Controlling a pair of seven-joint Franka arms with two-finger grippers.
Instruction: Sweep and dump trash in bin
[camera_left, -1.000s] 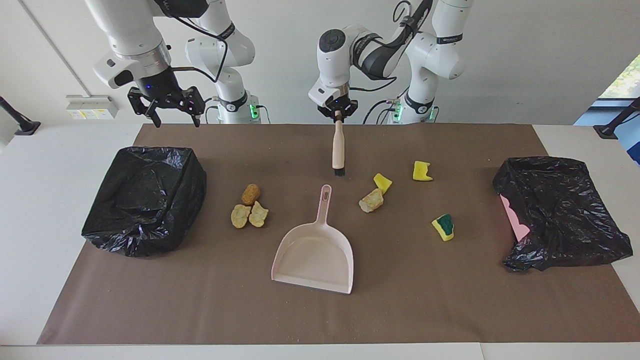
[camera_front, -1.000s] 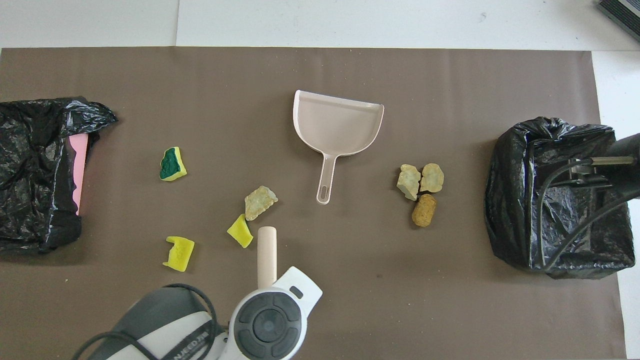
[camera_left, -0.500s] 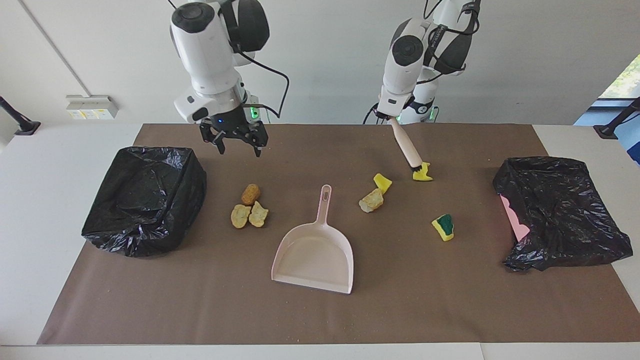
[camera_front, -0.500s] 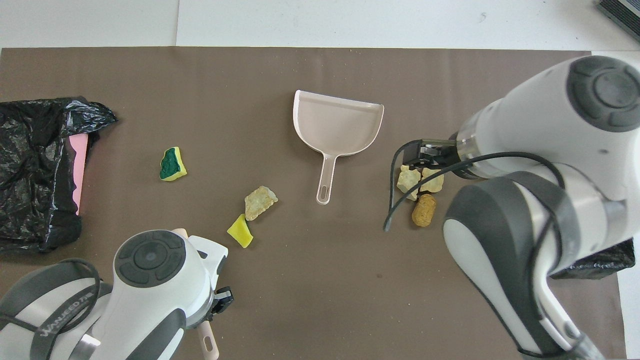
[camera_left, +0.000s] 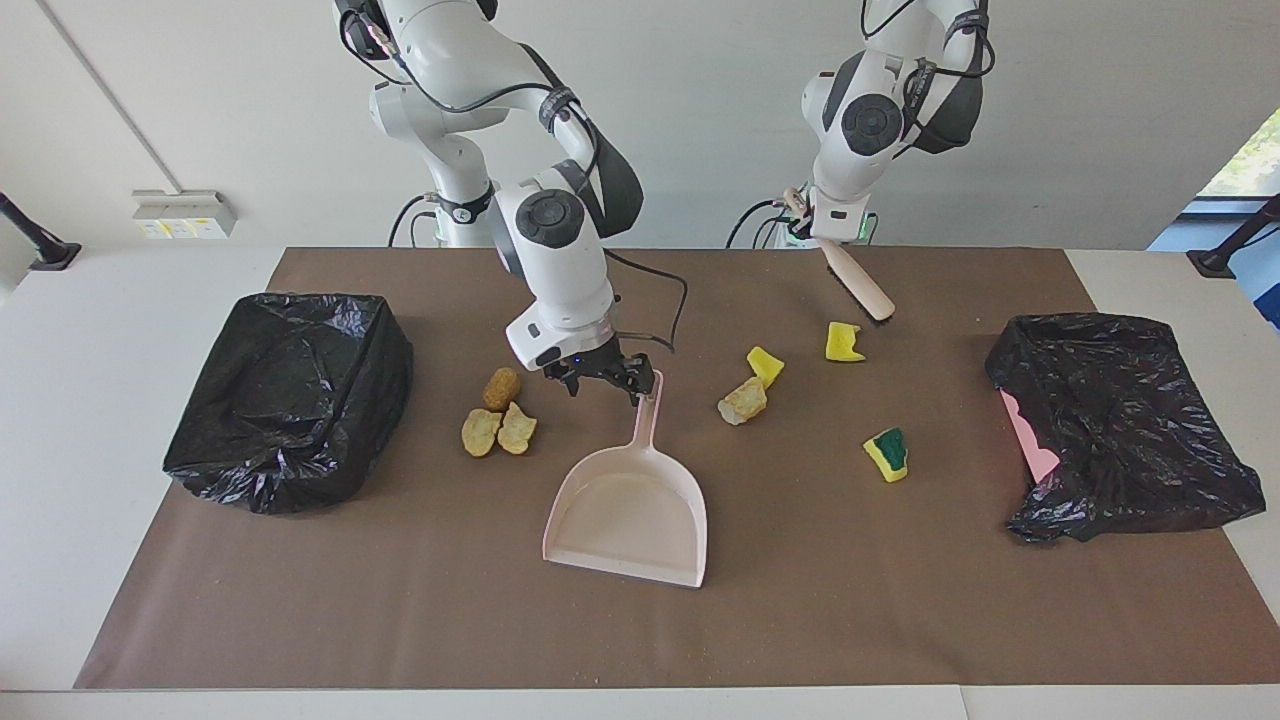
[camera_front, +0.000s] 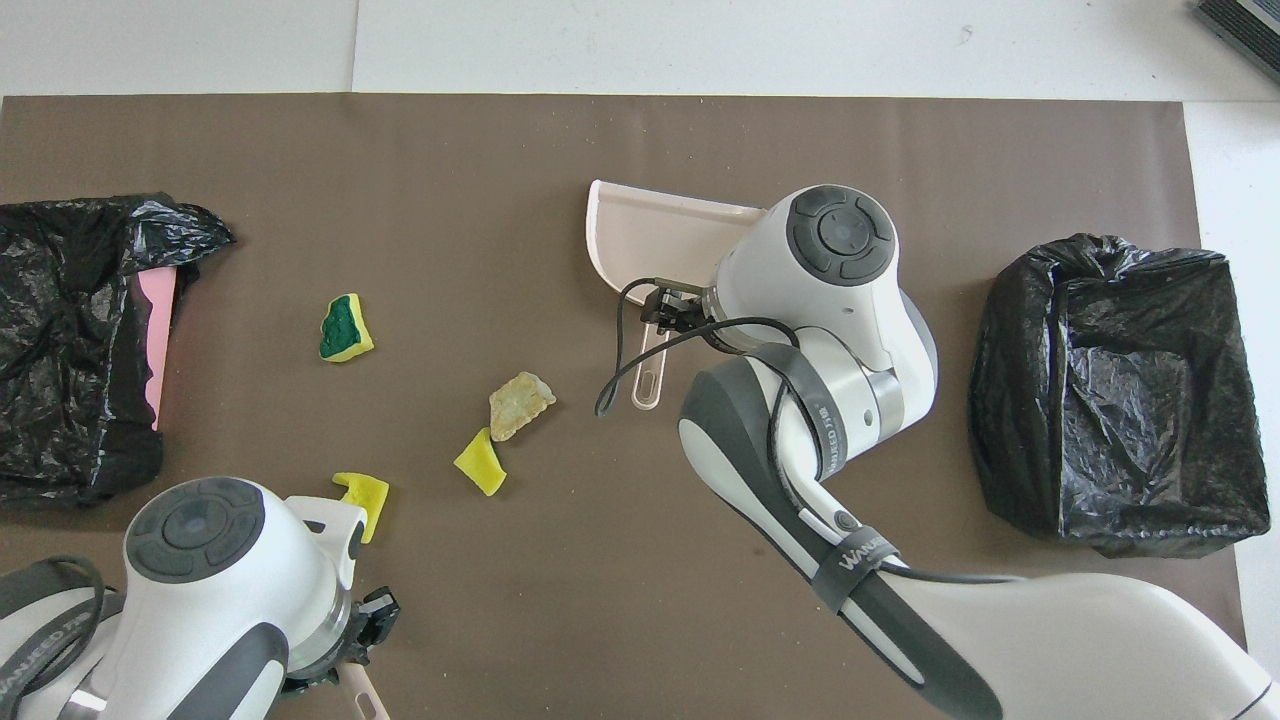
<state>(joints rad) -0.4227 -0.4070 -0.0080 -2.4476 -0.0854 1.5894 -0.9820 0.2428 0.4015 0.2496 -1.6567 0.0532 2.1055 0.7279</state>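
The pink dustpan (camera_left: 628, 515) lies mid-mat, its handle (camera_left: 648, 410) pointing toward the robots. My right gripper (camera_left: 603, 382) is open and well above the handle, not touching it. My left gripper (camera_left: 815, 225) is shut on the brush (camera_left: 858, 283), held tilted with its bristles just above the mat beside a yellow scrap (camera_left: 844, 342). More trash lies nearby: a yellow scrap (camera_left: 766, 365), a pale lump (camera_left: 743, 400) and a green-faced scrap (camera_left: 887, 455). Three brown lumps (camera_left: 500, 415) lie toward the right arm's end and are hidden under the right arm in the overhead view.
A bin lined with a black bag (camera_left: 290, 395) stands at the right arm's end of the mat. A crumpled black bag over something pink (camera_left: 1120, 425) lies at the left arm's end. Fine crumbs dot the brown mat (camera_left: 400, 600).
My right gripper came down from near the black bin toward the dustpan handle's end. My left arm carried the brush toward the yellow scrap and tilted it toward the left arm's end.
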